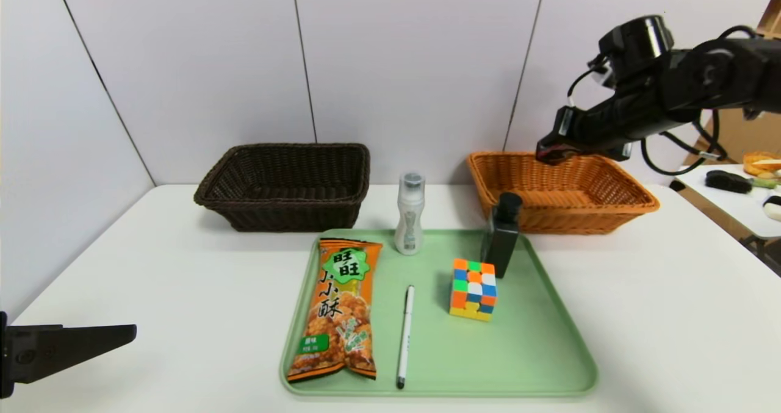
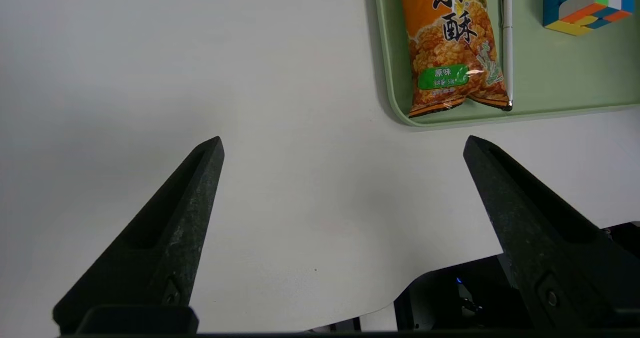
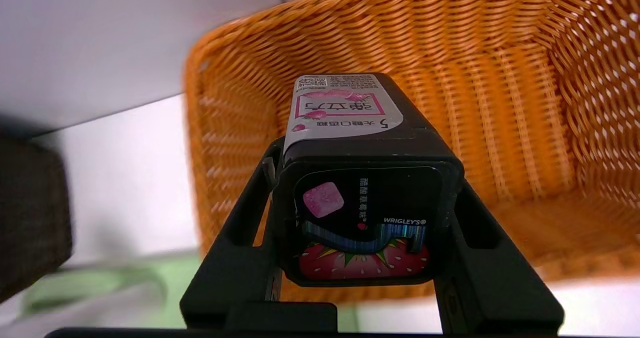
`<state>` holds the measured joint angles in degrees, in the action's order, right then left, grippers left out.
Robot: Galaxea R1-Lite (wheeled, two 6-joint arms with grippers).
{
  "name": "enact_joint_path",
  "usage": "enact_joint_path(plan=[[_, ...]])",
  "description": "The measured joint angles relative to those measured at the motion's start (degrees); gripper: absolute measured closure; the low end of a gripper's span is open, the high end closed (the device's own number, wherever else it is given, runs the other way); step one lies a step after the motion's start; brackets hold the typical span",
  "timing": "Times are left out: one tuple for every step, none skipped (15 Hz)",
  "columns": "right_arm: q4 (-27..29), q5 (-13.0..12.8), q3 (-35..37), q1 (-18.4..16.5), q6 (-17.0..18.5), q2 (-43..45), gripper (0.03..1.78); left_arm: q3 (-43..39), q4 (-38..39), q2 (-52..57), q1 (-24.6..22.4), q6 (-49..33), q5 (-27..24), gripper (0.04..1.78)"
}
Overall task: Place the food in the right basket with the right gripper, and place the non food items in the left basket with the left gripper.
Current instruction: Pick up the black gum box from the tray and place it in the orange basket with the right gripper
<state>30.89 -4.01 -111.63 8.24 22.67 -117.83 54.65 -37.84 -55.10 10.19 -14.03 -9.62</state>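
The right gripper (image 1: pixel 552 150) hung above the orange basket (image 1: pixel 634 202), gripping a black Wrigley's gum box w/ a strawberry label. On the green tray (image 1: pixel 549 364): snack bag (image 1: pixel 338 309), pen (image 1: pixel 405 337), cube (image 1: pixel 473 289), white bottle (image 1: pixel 409 222), black bottle (image 1: pixel 503 236). Brown basket (image 1: pixel 287 187) sat back-left; left gripper (image 1: pixel 73 349) low at the left edge.

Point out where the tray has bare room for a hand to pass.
On the tray, bare green runs along the right side, beside and in front of the cube, plus a strip between pen and cube. The back is crowded: white bottle and black bottle, with the snack bag filling the left.
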Motion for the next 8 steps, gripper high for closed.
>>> enact_joint_path(plan=[[-1.9, -0.1, 0.0, -0.5, 0.0, -2.1, 1.01, 0.0, 0.0, -0.2, 0.0, 0.0, 0.0, 0.13], [-3.2, -0.1, -0.1, -1.0, 0.0, -4.2, 1.01, 0.0, 0.0, -0.3, 0.0, 0.0, 0.0, 0.13], [-3.9, -0.2, -0.1, -1.4, 0.0, -6.0, 1.01, -0.1, 0.0, -0.4, 0.0, 0.0, 0.0, 0.13], [-4.3, -0.2, -0.1, -1.6, -0.2, -7.4, 1.01, -0.1, 0.0, -0.5, 0.0, 0.0, 0.0, 0.13], [-4.3, -0.2, -0.1, -1.7, -0.4, -8.5, 0.92, -0.2, 0.0, -0.5, 0.0, 0.0, 0.0, 0.13], [-4.4, -0.2, -0.1, -1.7, -0.7, -9.3, 0.83, -0.3, 0.0, -0.6, 0.0, 0.0, 0.0, 0.13], [-4.4, -0.2, -0.1, -1.7, -1.1, -9.9, 0.74, -0.3, 0.0, -0.6, 0.0, 0.0, 0.0, 0.13], [-4.4, -0.2, -0.1, -1.7, -1.4, -10.3, 0.66, -0.4, 0.0, -0.6, 0.0, 0.0, 0.0, 0.13]])
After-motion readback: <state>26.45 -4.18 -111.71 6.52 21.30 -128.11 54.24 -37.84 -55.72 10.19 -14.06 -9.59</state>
